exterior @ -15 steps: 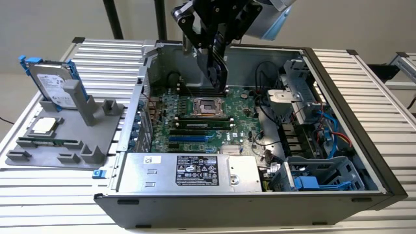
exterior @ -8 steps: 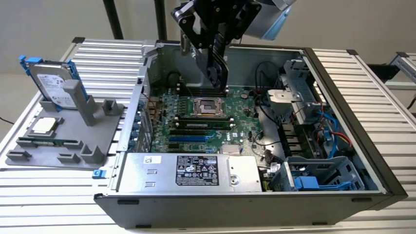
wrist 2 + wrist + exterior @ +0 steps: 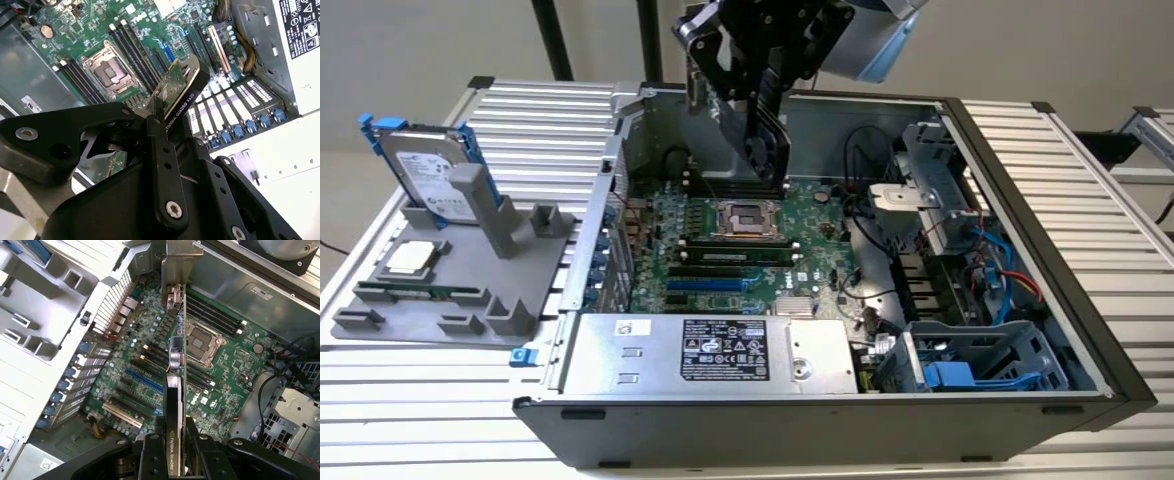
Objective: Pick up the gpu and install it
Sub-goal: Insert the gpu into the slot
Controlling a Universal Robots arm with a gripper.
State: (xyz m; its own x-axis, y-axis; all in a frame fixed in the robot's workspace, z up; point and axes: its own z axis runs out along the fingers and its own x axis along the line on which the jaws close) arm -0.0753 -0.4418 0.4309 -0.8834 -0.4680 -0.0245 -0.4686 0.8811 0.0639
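Scene: an open case (image 3: 1067, 330) lies on its side on a slatted table (image 3: 1107, 150), with the motherboard (image 3: 720, 240) facing up.
Gripper: the black gripper (image 3: 175, 440) reaches down from above into the far part of the case. Its fingers (image 3: 150, 457) are drawn in narrow, pinching the gpu between them.
Gpu: the gpu (image 3: 771, 160) hangs on edge in that grip, above the board and not seated in any slot. In the exterior view it sits over the memory slots (image 3: 734, 188) just beyond the socket (image 3: 754, 215).
Gpu faces: in the first wrist view it is seen edge-on, one face black and the other green. The silver bracket (image 3: 177, 260) is at the end away from the fingers.
Expansion slots: the long slots (image 3: 707, 283) lie nearer than the socket, between it and the power supply (image 3: 707, 350) at the case's near wall.
Right of case: on the exterior view's right, red and blue cables (image 3: 1001, 270) run beside a drive cage (image 3: 974, 360).
Holder: a grey holder (image 3: 454, 300) rests on the table at the exterior view's left, just beside the case.
On holder: a hard drive (image 3: 434, 170) stands upright at the far end, a chip (image 3: 411, 257) lies flat nearer, and a memory stick (image 3: 407, 293) lies nearer still.
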